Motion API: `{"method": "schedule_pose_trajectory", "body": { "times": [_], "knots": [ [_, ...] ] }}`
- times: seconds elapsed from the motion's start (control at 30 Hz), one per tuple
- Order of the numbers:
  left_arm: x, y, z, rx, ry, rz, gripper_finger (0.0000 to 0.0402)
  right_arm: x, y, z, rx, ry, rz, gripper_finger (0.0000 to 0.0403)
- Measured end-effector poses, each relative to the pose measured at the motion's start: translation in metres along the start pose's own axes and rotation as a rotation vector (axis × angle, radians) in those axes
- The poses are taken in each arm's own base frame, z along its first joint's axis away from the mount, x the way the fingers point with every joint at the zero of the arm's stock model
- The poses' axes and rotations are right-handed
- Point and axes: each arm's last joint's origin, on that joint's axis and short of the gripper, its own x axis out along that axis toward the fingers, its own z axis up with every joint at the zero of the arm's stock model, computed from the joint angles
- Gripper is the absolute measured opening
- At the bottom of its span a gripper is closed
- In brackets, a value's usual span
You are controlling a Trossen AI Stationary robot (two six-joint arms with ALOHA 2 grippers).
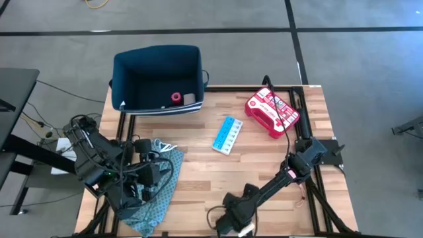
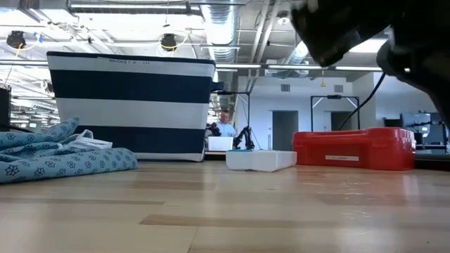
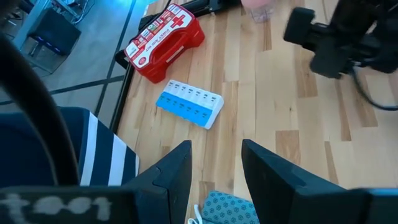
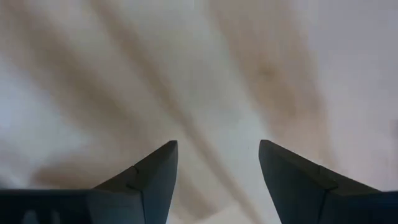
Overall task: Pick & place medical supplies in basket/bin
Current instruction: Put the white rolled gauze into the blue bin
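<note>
The bin (image 1: 157, 78) stands at the far left edge of the surface (image 1: 218, 175) and already holds a small red-capped item (image 1: 176, 98) and, it seems, a pale piece beside it, though that one is too small to identify. Three supplies are still out: the pill box (image 1: 227, 135) lies near the middle of the surface, the red case (image 1: 272, 114) lies toward the far right corner, well apart from the bin, and a pink-topped container stands at the right, mostly hidden under the right arm. The left gripper (image 3: 214, 163) hangs over the cloth (image 1: 157, 188) at the near left, its fingers released with nothing between them, and it looks toward the pill box and the case. The right gripper (image 4: 217, 163) moves low at the near edge, pointed at bare wood, its fingers likewise spread and empty. The likely next pick is the pill box, and the risks lie there. It is flat and low, so fingers closing a little high could slide over it or push it along the surface instead of lifting it. The left arm also starts right above the cloth, which could snag and drag. The case is broad, and a grip off its centre might let it tilt or slip on the way to the bin.
</note>
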Motion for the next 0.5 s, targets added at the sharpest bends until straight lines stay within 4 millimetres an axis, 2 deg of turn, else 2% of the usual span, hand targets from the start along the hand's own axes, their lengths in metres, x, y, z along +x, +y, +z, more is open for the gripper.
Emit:
{"method": "schedule_pose_trajectory", "body": {
  "times": [0.17,0.37,0.5],
  "knots": [
    [0.000,0.000,0.000,0.000,-0.001,0.001,0.0130,-0.007,-0.016,-0.005,0.022,0.093,-0.124,0.0217],
    [0.000,0.000,0.000,-0.002,-0.001,0.001,0.0130,-0.054,-0.015,-0.026,-0.052,0.010,0.079,0.0215],
    [0.000,0.000,0.000,-0.008,0.000,-0.001,0.0130,-0.070,-0.006,-0.049,-0.114,-0.087,0.182,0.0213]
  ]
}}
